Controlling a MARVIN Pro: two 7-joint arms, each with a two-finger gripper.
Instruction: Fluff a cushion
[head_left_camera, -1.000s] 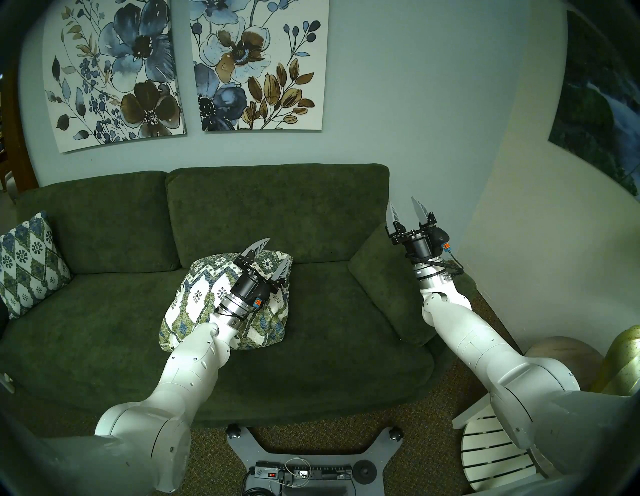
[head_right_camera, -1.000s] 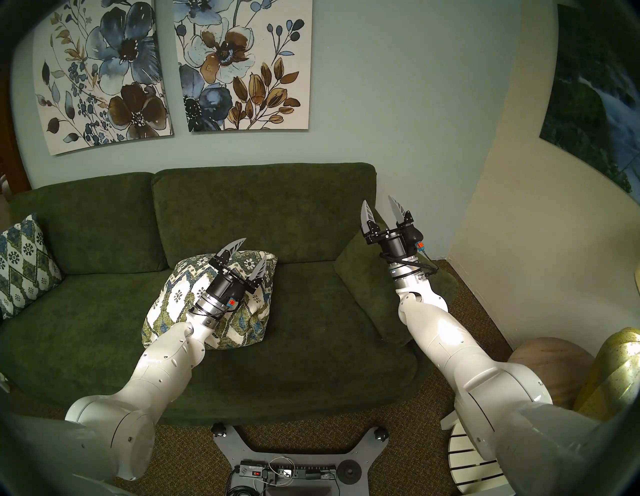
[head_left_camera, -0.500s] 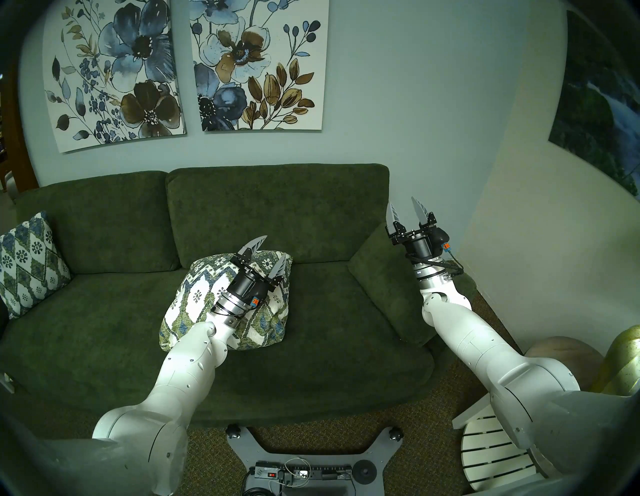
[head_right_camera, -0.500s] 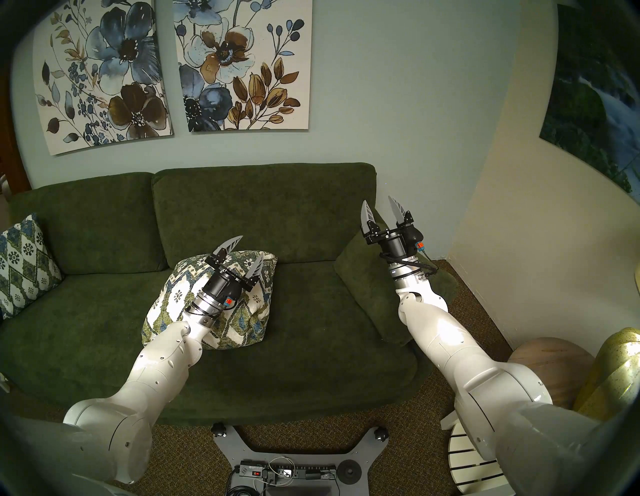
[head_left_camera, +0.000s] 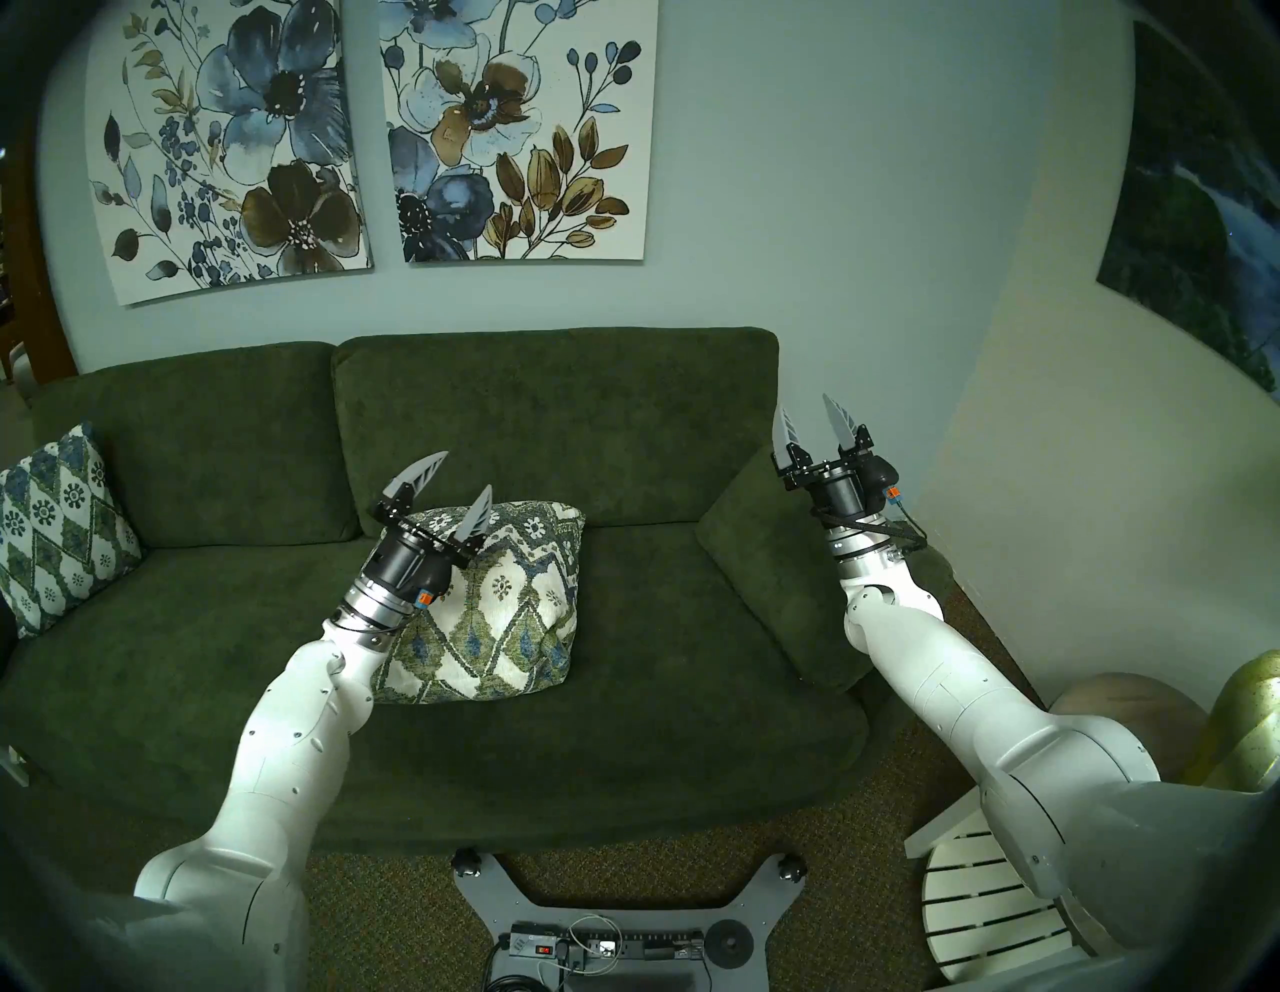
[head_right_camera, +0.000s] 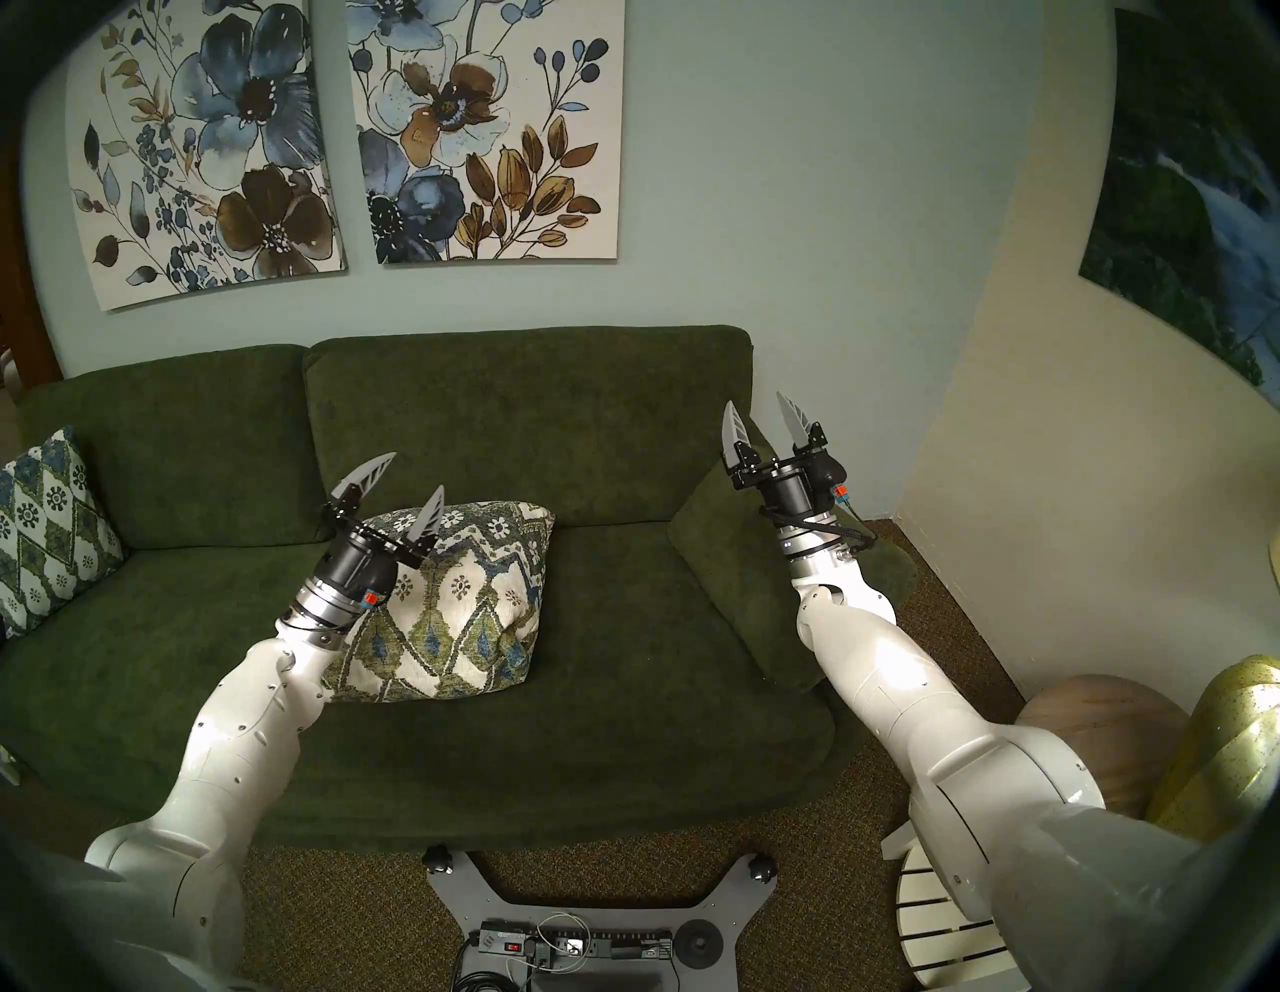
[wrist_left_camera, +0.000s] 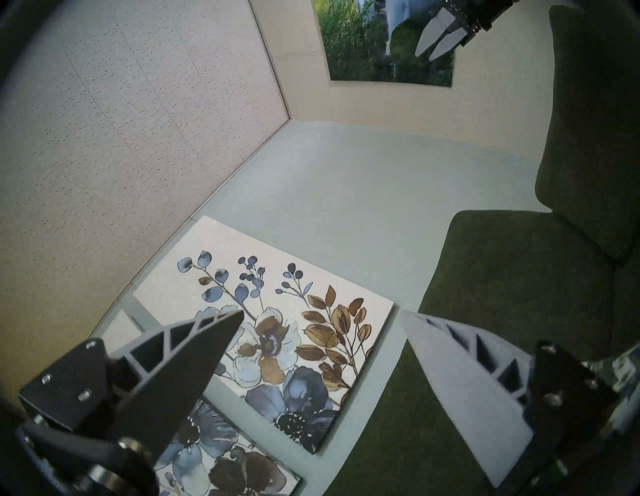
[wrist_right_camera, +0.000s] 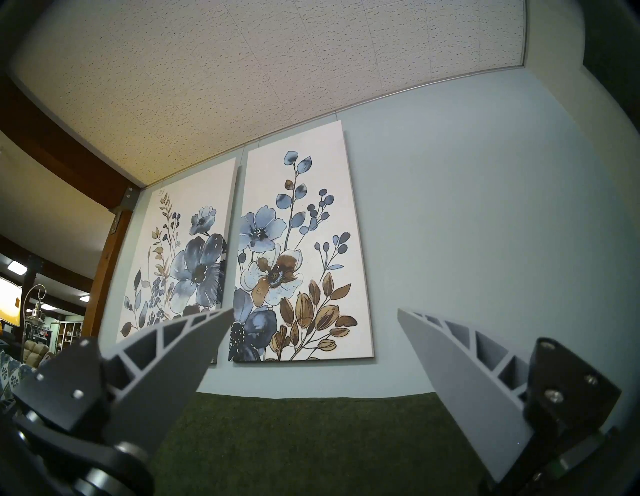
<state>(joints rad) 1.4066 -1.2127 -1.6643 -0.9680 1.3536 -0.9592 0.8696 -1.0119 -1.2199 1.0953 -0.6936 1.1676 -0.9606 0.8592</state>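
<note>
The cushion (head_left_camera: 502, 609) (head_right_camera: 464, 603), white with olive-green and blue diamonds, lies on the middle of the dark green sofa seat (head_left_camera: 658, 623), leaning toward the backrest. My left gripper (head_left_camera: 463, 471) (head_right_camera: 414, 472) is open and empty, raised above the cushion's upper-left corner, fingers pointing up and right. In the left wrist view the gripper (wrist_left_camera: 320, 313) faces the wall and only a sliver of the cushion (wrist_left_camera: 623, 367) shows at the right edge. My right gripper (head_left_camera: 805, 407) (head_right_camera: 751, 405) (wrist_right_camera: 315, 311) is open and empty, held high over the sofa's right end, pointing up.
A smaller, bluer patterned pillow (head_left_camera: 59, 526) leans at the sofa's left end. A plain green cushion (head_left_camera: 769, 575) leans at the right armrest. Two flower canvases (head_left_camera: 519, 131) hang on the wall. A white slatted chair (head_left_camera: 983, 907), a wooden ball (head_left_camera: 1136, 713) and a gold vase (head_left_camera: 1247, 720) stand at right.
My left gripper has moved up and to the left, off the cushion's middle to above its upper-left corner. The cushion's face now shows. The right arm has not moved.
</note>
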